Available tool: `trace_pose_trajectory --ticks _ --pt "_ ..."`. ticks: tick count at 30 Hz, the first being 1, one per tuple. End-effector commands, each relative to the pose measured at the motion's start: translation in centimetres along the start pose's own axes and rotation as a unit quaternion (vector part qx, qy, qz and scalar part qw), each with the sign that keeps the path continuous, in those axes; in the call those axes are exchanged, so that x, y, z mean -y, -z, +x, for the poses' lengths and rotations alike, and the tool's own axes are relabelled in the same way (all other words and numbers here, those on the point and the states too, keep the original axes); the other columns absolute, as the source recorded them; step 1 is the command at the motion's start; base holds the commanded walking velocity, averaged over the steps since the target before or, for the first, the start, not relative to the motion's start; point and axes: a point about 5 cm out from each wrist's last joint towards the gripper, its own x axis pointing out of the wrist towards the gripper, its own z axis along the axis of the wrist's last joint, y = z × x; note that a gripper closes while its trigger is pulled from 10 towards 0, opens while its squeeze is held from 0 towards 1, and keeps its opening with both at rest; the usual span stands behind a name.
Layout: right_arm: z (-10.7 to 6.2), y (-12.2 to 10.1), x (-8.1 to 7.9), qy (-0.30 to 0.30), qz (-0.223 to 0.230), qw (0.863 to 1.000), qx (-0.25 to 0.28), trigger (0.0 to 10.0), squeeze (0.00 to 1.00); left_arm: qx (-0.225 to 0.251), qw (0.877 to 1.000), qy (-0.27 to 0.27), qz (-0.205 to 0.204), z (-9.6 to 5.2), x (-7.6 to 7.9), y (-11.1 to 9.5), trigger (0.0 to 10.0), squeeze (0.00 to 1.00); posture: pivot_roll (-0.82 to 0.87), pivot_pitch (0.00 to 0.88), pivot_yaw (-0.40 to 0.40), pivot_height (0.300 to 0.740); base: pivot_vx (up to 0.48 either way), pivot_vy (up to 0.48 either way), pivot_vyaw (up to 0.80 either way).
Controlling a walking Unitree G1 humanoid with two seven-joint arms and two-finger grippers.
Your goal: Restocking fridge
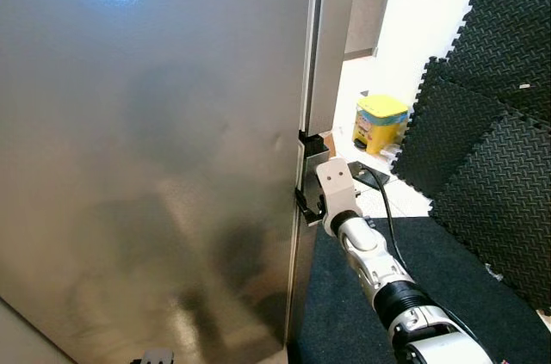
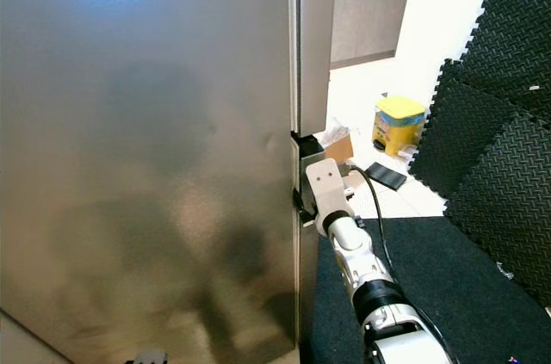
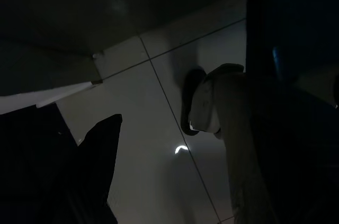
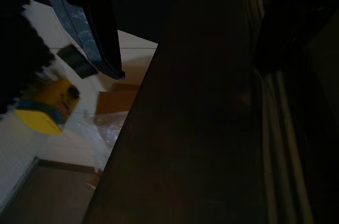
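We stand close before the fridge's side wall, a tall panel of brushed grey steel that covers the left and middle of what we see. Its surface is smooth and dull, with a blue-white glare near the top left and soft dark reflections lower down. Along its right edge runs the narrow strip of the doors, broken at mid height by a black notch.

Our right tool (image 2: 301, 200) is at that notch, its black fingers tucked in against the door edge. One finger (image 4: 87, 17) lies on the outer side of the edge and the other on the inner side, so the tool is spread across the edge with the door edge between them; we cannot tell whether they press on it. The silver right arm rises from the near right.

Our left tool (image 3: 100, 181) hangs idle over pale floor tiles in deep shade; we cannot tell how its fingers stand.

To the right, black foam mats (image 1: 491, 123) lean in a stack of several, and one dark mat (image 1: 448, 286) lies flat on the floor nearby. Farther off we count one yellow box (image 1: 379, 121), one small black flat thing (image 2: 386, 176), and one brown cardboard piece (image 2: 339, 149) beside the door.
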Motion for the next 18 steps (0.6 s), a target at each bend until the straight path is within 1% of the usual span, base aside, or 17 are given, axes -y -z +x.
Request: trace_pose_trajectory --ticks 1,15,17,18 --pt "-0.2 1.0 2.5 0.066 0.013 0.997 -0.031 10.0 0.0 -0.02 1.0 0.004 0.011 -0.2 0.1 0.9 10.0 0.0 -0.07 0.002 0.002 0.74 0.0 0.0 0.0" --pt "-0.4 1.4 3.0 0.082 0.008 0.996 -0.041 10.0 0.0 -0.02 1.0 0.004 0.013 -0.2 0.1 0.9 10.0 0.0 -0.07 0.002 0.001 0.74 0.0 0.0 0.0" --pt "-0.5 1.9 3.1 0.086 0.006 0.995 -0.052 10.0 0.0 -0.02 1.0 0.004 0.013 -0.1 0.1 0.9 10.0 0.0 -0.07 0.002 0.001 0.74 0.0 0.0 0.0" --pt "-0.8 2.6 3.2 0.091 0.002 0.994 -0.065 10.0 0.0 -0.02 1.0 0.004 0.013 -0.1 0.1 0.9 10.0 0.0 -0.07 0.002 0.0 0.74 0.0 0.0 0.0"
